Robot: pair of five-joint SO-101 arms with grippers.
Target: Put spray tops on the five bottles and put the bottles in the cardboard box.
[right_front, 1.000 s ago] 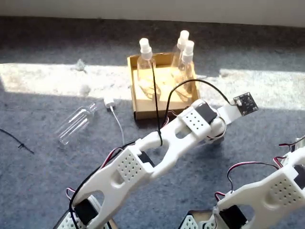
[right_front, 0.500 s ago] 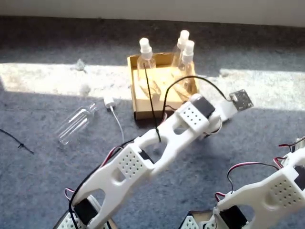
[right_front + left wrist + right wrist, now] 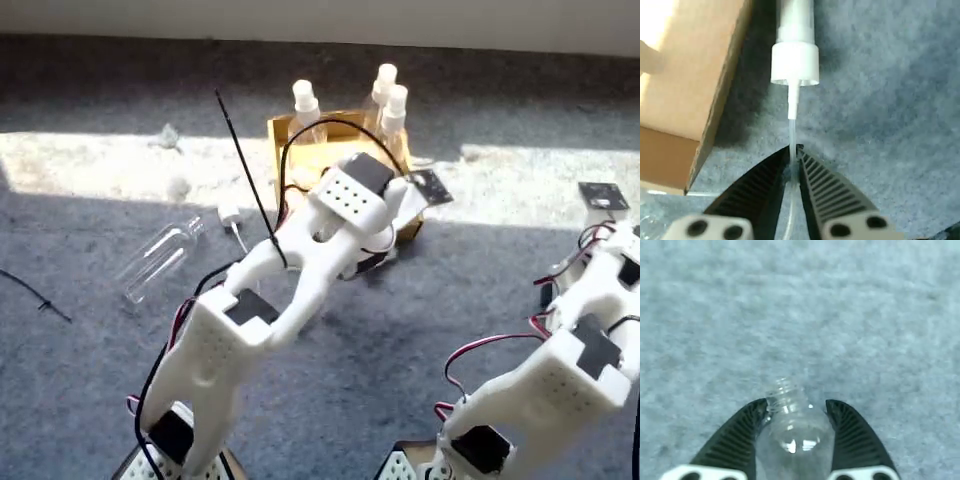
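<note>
Spray top (image 3: 795, 62) of light white plastic juts just ahead of the left claw (image 3: 794, 149), which is clamped on its flimsy tube (image 3: 791, 125); its stiff collar seems a surer hold.

The spray top (image 3: 795, 62) is white — cardboard box (image 3: 695, 75) brown, carpet (image 3: 890, 100) grey.
</note>
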